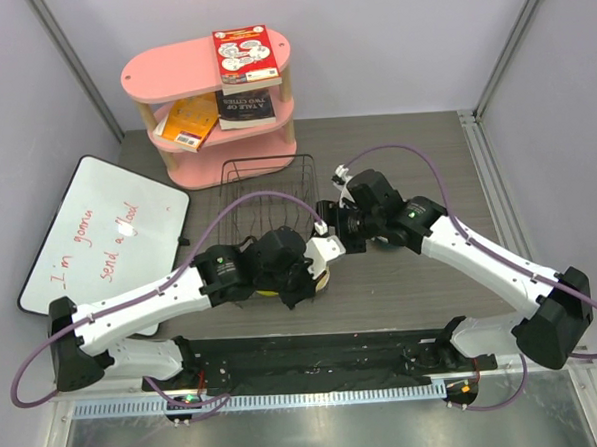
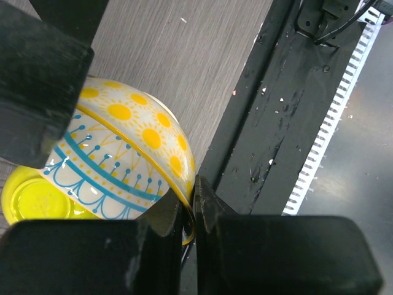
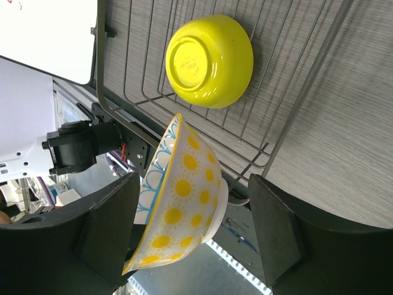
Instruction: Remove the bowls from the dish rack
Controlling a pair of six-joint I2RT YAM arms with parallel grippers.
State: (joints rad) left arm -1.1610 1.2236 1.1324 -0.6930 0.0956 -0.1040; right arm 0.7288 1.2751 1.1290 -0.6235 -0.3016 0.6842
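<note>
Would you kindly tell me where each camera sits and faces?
Top external: above, behind the robot, looking down on the dish rack; both arms show.
Left wrist: on its arm, facing the patterned bowl; left gripper pinches its rim.
Right wrist: faces that bowl, flanked by the open right gripper.
Both wrists share the yellow-green bowl.

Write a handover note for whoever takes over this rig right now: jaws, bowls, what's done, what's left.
Left gripper: jaws shut on the rim of the patterned bowl, held up near the rack's edge.
Right gripper: jaws open, one on each side of that bowl, not gripping it.
Yellow bowl: upside down in the dish rack.
Done: one bowl seen set down outside the rack.
Left: put down the patterned bowl, then take out the yellow one. One other bowl in view.
</note>
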